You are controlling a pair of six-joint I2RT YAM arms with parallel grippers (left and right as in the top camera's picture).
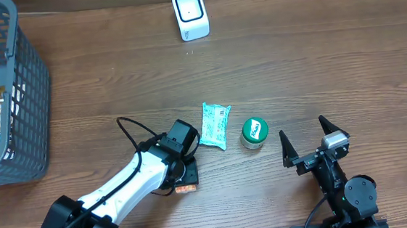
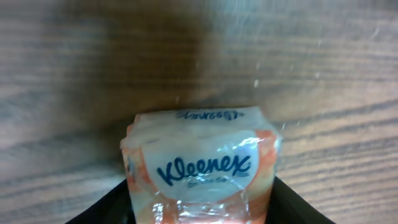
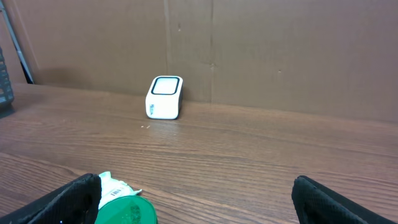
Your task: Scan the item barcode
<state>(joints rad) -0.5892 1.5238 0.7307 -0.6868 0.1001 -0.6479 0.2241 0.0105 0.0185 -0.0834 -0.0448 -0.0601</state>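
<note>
An orange and white Kleenex tissue pack is held just over the wooden table and fills the lower middle of the left wrist view. My left gripper has a black finger pressed against each side of it. From overhead only an orange corner of the pack shows under the left gripper. The white barcode scanner stands at the far middle of the table, and is seen again as the scanner. My right gripper stands wide open and empty near the front right, its fingers far apart.
A teal wrapped packet and a green-lidded tub lie between the arms; the tub sits by my right gripper's left finger. A grey basket holding packaged goods stands at the far left.
</note>
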